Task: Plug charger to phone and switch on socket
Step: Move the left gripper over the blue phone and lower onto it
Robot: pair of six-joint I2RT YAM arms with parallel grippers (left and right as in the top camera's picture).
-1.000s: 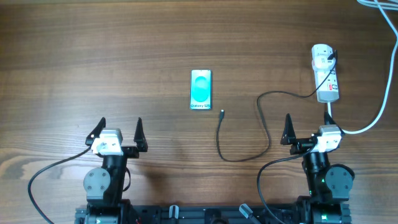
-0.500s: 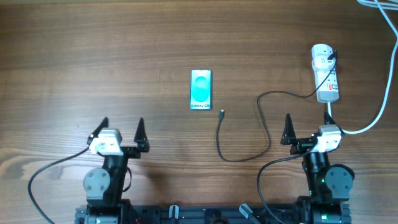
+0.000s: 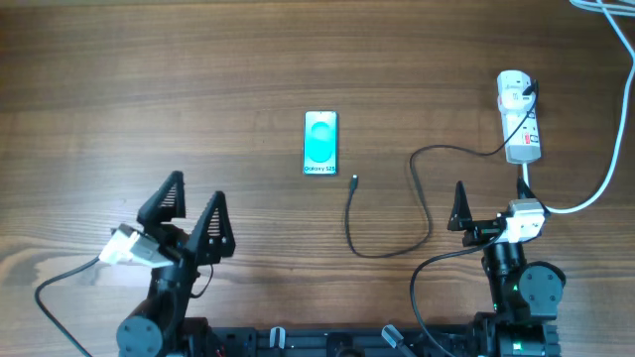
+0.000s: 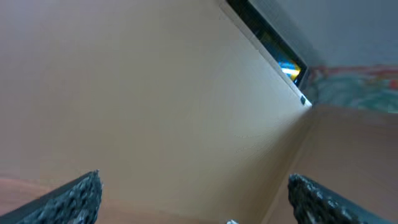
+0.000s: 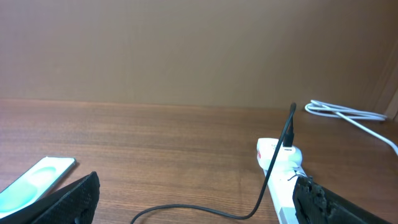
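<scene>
The phone [image 3: 320,142] lies flat mid-table, cyan screen up; its corner shows in the right wrist view [image 5: 31,180]. The charger's thin black cable [image 3: 397,238] curves from its connector tip [image 3: 354,179], just right of the phone's near end, to the white adapter [image 3: 513,89] plugged into the socket [image 3: 522,134] at the far right. The right wrist view shows the cable [image 5: 273,168] rising to the adapter [image 5: 277,152] on the socket [image 5: 292,193]. My left gripper [image 3: 193,210] is open, raised and tilted up at the near left. My right gripper [image 3: 491,210] is open and empty near the socket.
A thicker white cable [image 3: 605,149] runs from the socket's near end along the right edge to the back right corner; it also shows in the right wrist view [image 5: 348,115]. The left wrist view faces a beige wall [image 4: 155,93]. Black robot cables trail near the arm bases.
My left arm has lifted and tilted its gripper up and leftward, so its fingers look larger from overhead. The right arm, phone, charger and socket have not moved.
</scene>
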